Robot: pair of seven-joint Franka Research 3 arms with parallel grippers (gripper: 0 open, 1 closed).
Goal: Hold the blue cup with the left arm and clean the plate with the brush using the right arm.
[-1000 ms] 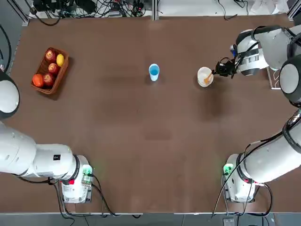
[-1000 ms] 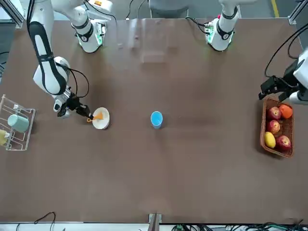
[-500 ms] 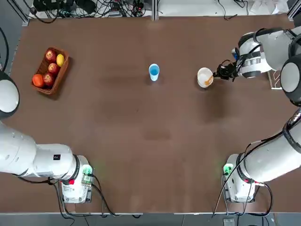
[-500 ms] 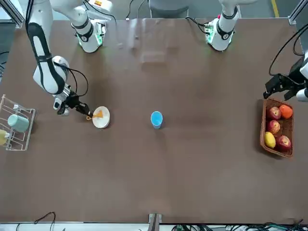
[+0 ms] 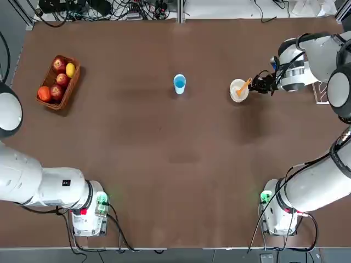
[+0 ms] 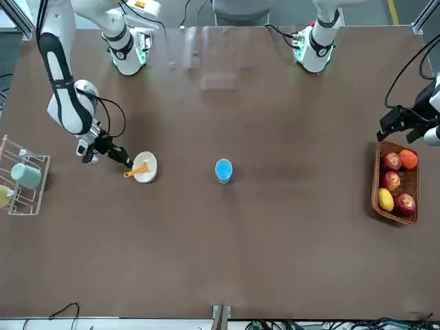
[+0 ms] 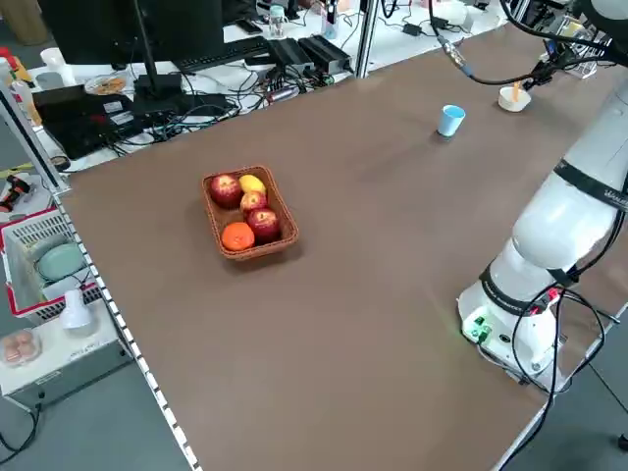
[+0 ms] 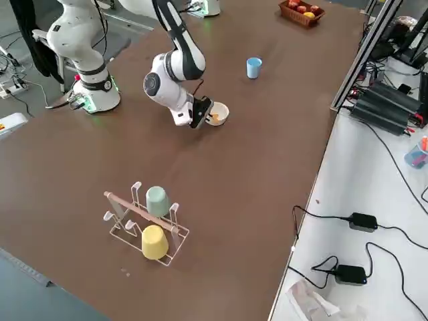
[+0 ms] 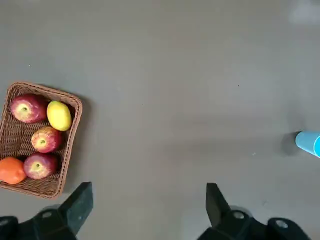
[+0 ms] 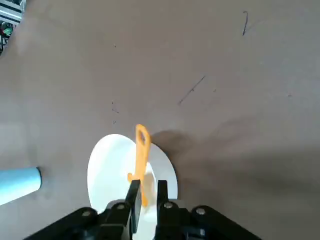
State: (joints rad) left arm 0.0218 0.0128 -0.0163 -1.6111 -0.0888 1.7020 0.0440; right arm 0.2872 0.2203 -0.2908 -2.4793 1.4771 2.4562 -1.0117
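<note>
The blue cup [image 5: 179, 83] stands upright and alone mid-table, also seen in the front view [image 6: 223, 170]. To its right lies the small white plate [image 5: 238, 91], and the orange brush [image 5: 243, 86] slants across its rim. My right gripper [image 5: 259, 85] stands partly open just beside the plate; in the right wrist view the brush [image 10: 140, 159] runs out from between the fingers over the plate [image 10: 112, 172]. My left gripper [image 6: 401, 124] hovers open far off, by the fruit basket, with the blue cup [image 9: 310, 143] at the wrist picture's edge.
A wicker basket [image 5: 68, 89] of fruit sits at the table's far left. A wire rack [image 8: 127, 227] with a teal-green and a yellow cup stands beyond the plate near the right edge. The arm bases [image 5: 88, 211] occupy the near corners.
The brush has shifted slightly on the plate, but its looped end still points the same way. The left gripper drifted slightly outward near the basket.
</note>
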